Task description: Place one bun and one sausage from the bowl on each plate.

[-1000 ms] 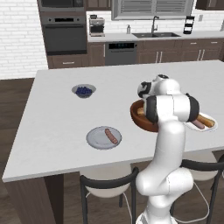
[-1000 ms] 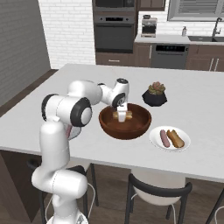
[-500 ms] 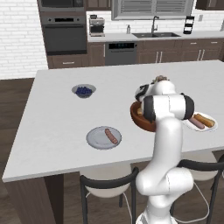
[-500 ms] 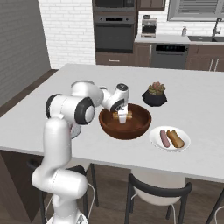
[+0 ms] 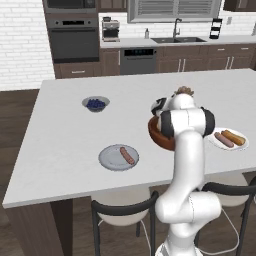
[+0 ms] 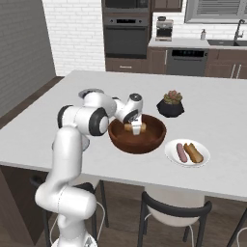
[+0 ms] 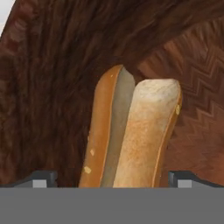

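The brown wooden bowl point(image 6: 144, 141) stands mid-counter, and one bun point(image 6: 128, 127) lies inside it. My gripper point(image 6: 137, 128) reaches down into the bowl, open, over that bun. In the hand view the bun point(image 7: 131, 135) lies lengthwise between the two fingertips point(image 7: 43, 178), untouched, against the bowl's grained wall point(image 7: 52, 65). The white plate point(image 6: 203, 158) right of the bowl carries a sausage point(image 6: 181, 152) and a bun point(image 6: 195, 152). The grey-blue plate point(image 5: 109, 159) left of the bowl point(image 5: 156, 136) carries one sausage point(image 5: 127, 155). The white plate point(image 5: 214, 144) also shows from the left, with sausage point(image 5: 222, 139) and bun point(image 5: 233, 136).
A small grey bowl of blueberries point(image 5: 95, 104) sits farther back on the left. A potted succulent in a dark pot point(image 6: 170, 103) stands just behind the wooden bowl. Stool backs point(image 6: 173, 210) line the counter's near edge.
The hand has dipped slightly lower into the bowl toward the bun. The jaws have stayed open and the wooden bowl has moved slightly to the left.
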Motion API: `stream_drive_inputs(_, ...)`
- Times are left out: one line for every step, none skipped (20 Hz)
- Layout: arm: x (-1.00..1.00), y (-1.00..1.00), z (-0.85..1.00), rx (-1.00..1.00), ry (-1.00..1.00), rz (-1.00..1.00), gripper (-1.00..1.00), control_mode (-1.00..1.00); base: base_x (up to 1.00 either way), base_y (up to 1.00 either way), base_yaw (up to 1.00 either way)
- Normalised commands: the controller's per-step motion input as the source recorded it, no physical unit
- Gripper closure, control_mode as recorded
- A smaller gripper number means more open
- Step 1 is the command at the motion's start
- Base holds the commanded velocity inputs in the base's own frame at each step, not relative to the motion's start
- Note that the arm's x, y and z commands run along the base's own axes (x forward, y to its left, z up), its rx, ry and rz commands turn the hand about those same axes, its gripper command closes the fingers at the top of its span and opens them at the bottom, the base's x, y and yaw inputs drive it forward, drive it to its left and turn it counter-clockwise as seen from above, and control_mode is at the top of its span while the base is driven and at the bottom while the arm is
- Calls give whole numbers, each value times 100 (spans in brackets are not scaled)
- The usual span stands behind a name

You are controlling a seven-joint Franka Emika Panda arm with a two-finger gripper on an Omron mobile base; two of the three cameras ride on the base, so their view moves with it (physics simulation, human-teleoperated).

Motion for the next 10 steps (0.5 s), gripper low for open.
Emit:
stream_drive_inputs(16, 0, -18, 0, 0, 0, -100, -100, 0, 0, 0)
stream_drive_inputs(8, 0, -26, 0, 0, 0, -100, -100, 0, 0, 0)
stream_drive_inputs(9, 0, -34, 0, 0, 0, 100, -100, 0, 0, 0)
stream_drive_inputs(7, 0, -40, 0, 0, 0, 100, -100, 0, 0, 0)
stream_drive_inputs(4, 0, -39, 0, 0, 0, 100, -100, 0, 0, 0)
stream_drive_inputs(3, 0, -32, 0, 0, 0, 100, -100, 0, 0, 0)
stream_drive_inputs(0, 0, -34, 0, 0, 0, 100, -100, 0, 0, 0)
stream_drive_inputs(0, 0, -33, 0, 0, 0, 100, -100, 0, 0, 0)
stream_drive_inputs(0, 0, -32, 0, 0, 0, 100, -100, 0, 0, 0)
stream_drive_inputs(-7, 0, -19, 0, 0, 0, 100, -100, 0, 0, 0)
